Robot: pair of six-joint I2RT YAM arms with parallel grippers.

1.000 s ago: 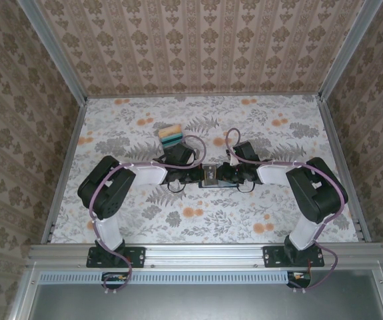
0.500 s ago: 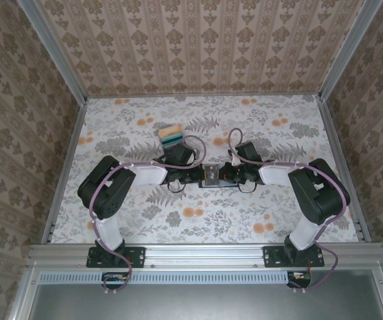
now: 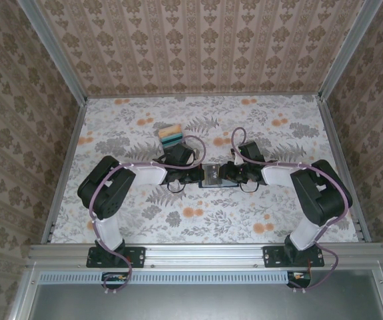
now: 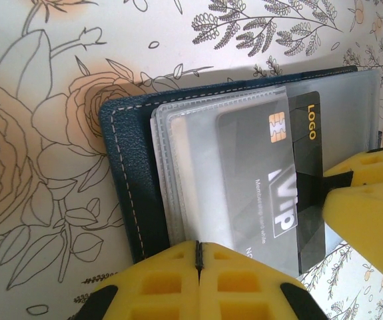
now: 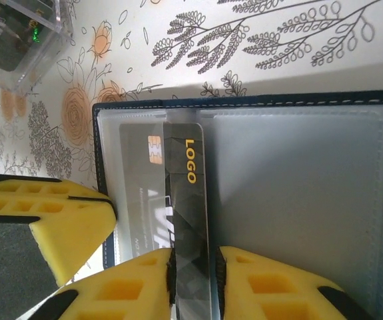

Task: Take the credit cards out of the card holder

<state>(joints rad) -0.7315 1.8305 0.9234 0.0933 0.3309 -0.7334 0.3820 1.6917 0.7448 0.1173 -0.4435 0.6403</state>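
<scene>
Mid-extraction on one card. The card holder (image 4: 128, 180) lies open and flat on the desk (image 3: 258, 127), centre, between the two arms. Left tool (image 4: 199, 283) has its fingers pressed together and sits on the holder's edge, over the clear sleeve (image 4: 191, 173). It looks like a hold-down, gripping nothing. Right tool (image 5: 194, 287) has a finger on each side of the dark card (image 5: 188, 220), the one printed LOGO, open around its exposed end. That card is part-way out: the chip end sits under the sleeve, the rest is bare. Next move, as I read it: grip it and pull straight along the sleeve's axis, away from the left tool, keeping the card flat so it doesn't bind at the sleeve mouth. Left has to keep the holder pinned or the whole thing drags along. Grip will be on a thin slick edge, so slip is the risk. Can't tell whether more cards sit in the sleeves behind. A clear rack (image 3: 171, 133) stands farther back on the left, well apart. Against a second ago: the right arm has shifted slightly outward to the right; the left arm and the holder look unchanged in the overhead view.
</scene>
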